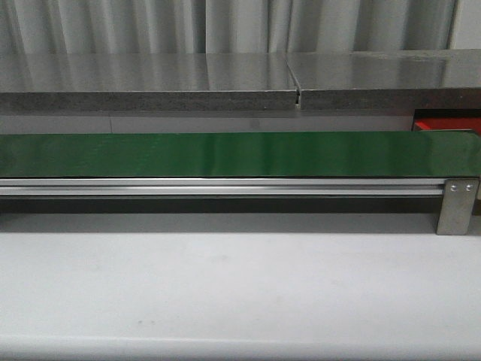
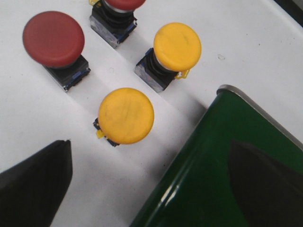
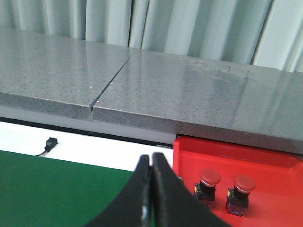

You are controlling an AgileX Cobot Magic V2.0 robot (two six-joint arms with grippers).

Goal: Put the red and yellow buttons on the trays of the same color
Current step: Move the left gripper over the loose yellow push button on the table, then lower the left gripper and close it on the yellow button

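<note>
Our right tool [image 3: 152, 189] pressed together, left tool [image 2: 151, 179] apart, two yellow buttons [image 2: 126, 115] on white surface [image 2: 28, 109], two red buttons [image 3: 209, 177] in red tray [image 3: 274, 189], no legible writing.

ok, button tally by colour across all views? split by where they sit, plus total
Red buttons on the red tray: 2
Red buttons on the white surface, left wrist view: 2, the second cut off by the frame edge
Yellow buttons on the white surface: 2
Total: 6. None on the green belt; no yellow tray is in view.
</note>
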